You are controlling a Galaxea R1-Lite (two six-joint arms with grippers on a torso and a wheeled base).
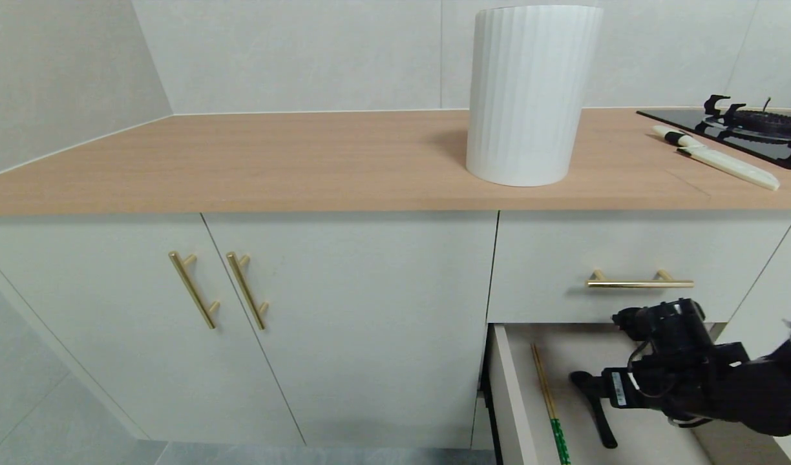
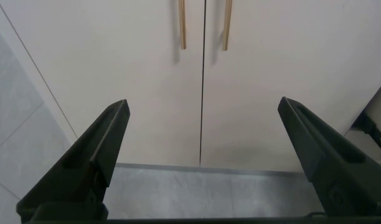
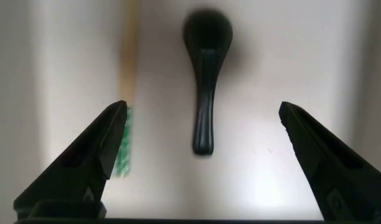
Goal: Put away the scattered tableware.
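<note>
My right pincer (image 3: pixel 202 107) hangs over the open drawer (image 1: pixel 508 394), jaws spread wide and holding nothing. The spoon (image 1: pixel 596 410) lies flat on the drawer floor directly beneath the gap, bowl toward the back and handle toward me. It touches neither finger. The 2 chopsticks (image 1: pixel 547 400) lie just beside it, along the drawer's left wall and apart from the spoon.

I judge the spoon's step as good as done, so the job now is a clean exit. I should lift straight up with the jaws wide, so neither finger catches the handle or nudges the chopsticks. I should also clear the drawer front above before swinging away, since my wrist sits close under its handle.

1 piece is left, as far as I can see. The knife (image 1: pixel 718 158) lies on the bench (image 1: pixel 305 161) near the hob (image 1: pixel 751 126), well apart from the tall white pot (image 1: pixel 528 97). I would take it by the handle end, not the blade.

My left pincer (image 2: pixel 203 109) is also wide open and empty, facing the cupboard doors (image 2: pixel 271 81).
</note>
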